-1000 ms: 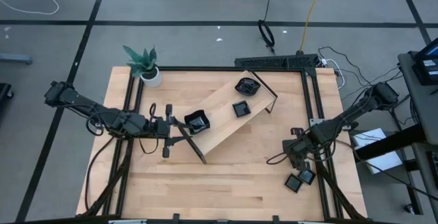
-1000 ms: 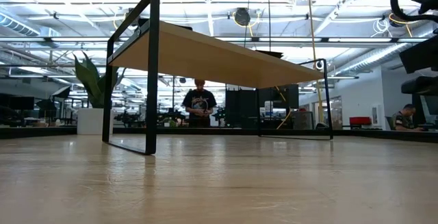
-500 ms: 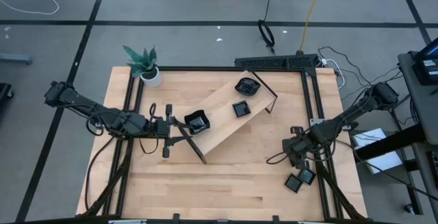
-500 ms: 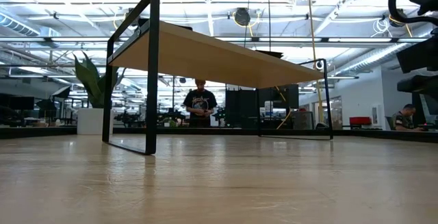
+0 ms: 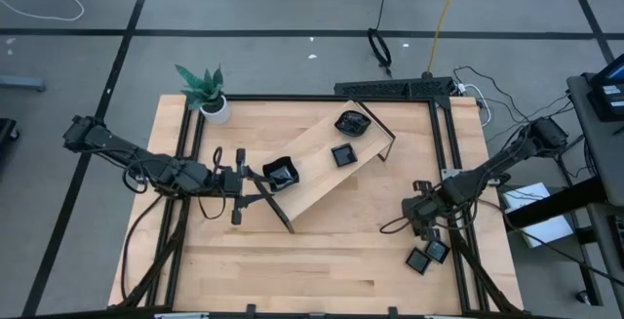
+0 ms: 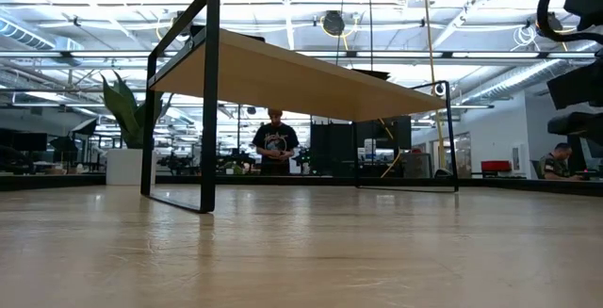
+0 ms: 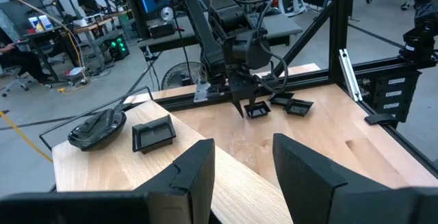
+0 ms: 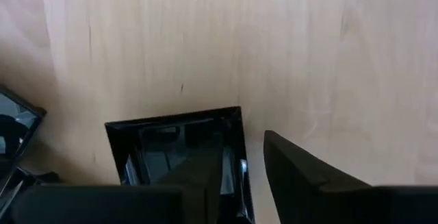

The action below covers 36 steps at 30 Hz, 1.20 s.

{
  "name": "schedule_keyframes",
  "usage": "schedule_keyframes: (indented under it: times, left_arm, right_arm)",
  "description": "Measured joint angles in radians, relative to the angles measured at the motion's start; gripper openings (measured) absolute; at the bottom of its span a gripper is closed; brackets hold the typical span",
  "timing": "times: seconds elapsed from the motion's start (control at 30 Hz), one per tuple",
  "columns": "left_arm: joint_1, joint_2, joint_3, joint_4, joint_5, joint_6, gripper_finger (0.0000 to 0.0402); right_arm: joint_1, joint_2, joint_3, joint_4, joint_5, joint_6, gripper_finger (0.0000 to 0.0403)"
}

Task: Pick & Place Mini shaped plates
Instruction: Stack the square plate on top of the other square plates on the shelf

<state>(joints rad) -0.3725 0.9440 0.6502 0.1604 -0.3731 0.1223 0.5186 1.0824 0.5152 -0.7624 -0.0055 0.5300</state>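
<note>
A pale wooden tray with black end rails lay slanted across the middle of the light wood table. A small potted plant in a white pot stood at the table's far left corner. Cables trailed over the grey floor beside the far right corner. Seen from table height, the tray rose on its black legs, and a person in a dark shirt stood in the room beyond it.

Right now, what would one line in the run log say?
right gripper: fingers straddling square plate's rim, table's right edge | left gripper: open at tray | tray: three plates
</note>
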Motion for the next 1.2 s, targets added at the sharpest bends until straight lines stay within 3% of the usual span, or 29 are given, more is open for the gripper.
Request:
schedule_keyframes:
  times: [0.33, 0.67, 0.8, 0.97, 1.2]
  left_arm:
    - [0.000, 0.000, 0.000, 0.000, 0.000, 0.000, 0.0152]
    - [0.000, 0.000, 0.000, 0.000, 0.000, 0.000, 0.0152]
    - [0.000, 0.000, 0.000, 0.000, 0.000, 0.000, 0.0152]
    - [0.000, 0.000, 0.000, 0.000, 0.000, 0.000, 0.0152]
    - [0.000, 0.000, 0.000, 0.000, 0.000, 0.000, 0.0152]
  right_arm:
    - [0.000, 0.000, 0.001, 0.017, -0.079, -0.020, 0.0007]
    - [-0.016, 0.001, 0.101, 0.142, -0.019, -0.114, 0.0001]
    - [-0.050, 0.001, 0.174, 0.315, 0.029, -0.232, 0.0000]
    - [-0.172, 0.008, 0.289, 0.509, 0.033, -0.227, 0.0000]
    - [-0.419, 0.116, 0.606, 0.363, -0.020, -0.288, 0.0000]
